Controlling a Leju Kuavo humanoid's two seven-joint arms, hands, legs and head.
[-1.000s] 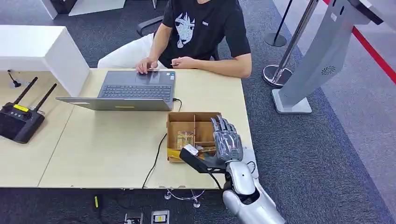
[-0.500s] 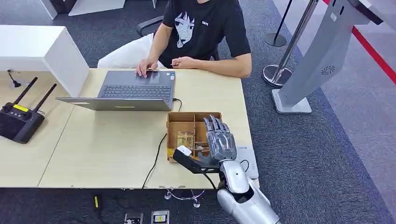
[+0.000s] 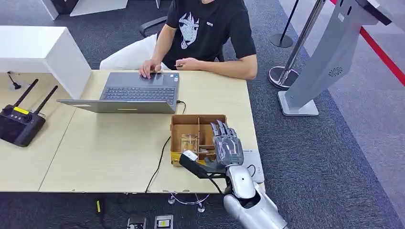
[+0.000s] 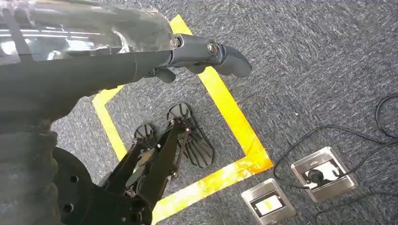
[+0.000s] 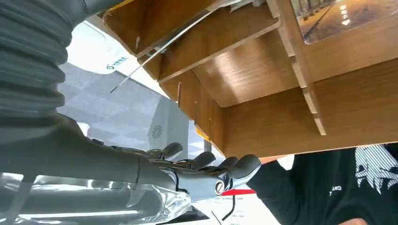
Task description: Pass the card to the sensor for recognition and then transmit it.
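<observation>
A compartmented wooden box (image 3: 197,125) stands on the table near its right front corner. A card lies flat in its left compartment; the right wrist view shows one printed card (image 5: 345,16) and a thin card edge (image 5: 159,49). My right hand (image 3: 225,144) hovers over the box's right side, fingers stretched out and apart, holding nothing; its fingers (image 5: 206,161) reach past the box (image 5: 281,98). The white sensor pad (image 3: 252,164) lies on the table just right of the box, partly under my forearm, and shows as a white sensor pad (image 5: 105,51). My left hand (image 4: 206,51) hangs over the floor, empty.
A person sits at the far side, hands at an open laptop (image 3: 136,90). A black cable (image 3: 160,162) runs from the laptop past the box. A black remote with antennas (image 3: 19,121) lies at the left. A grey kiosk stand (image 3: 320,62) is off the table's right.
My right hand has shifted a little to the left over the box and then held almost still. The person and the laptop have not moved.
</observation>
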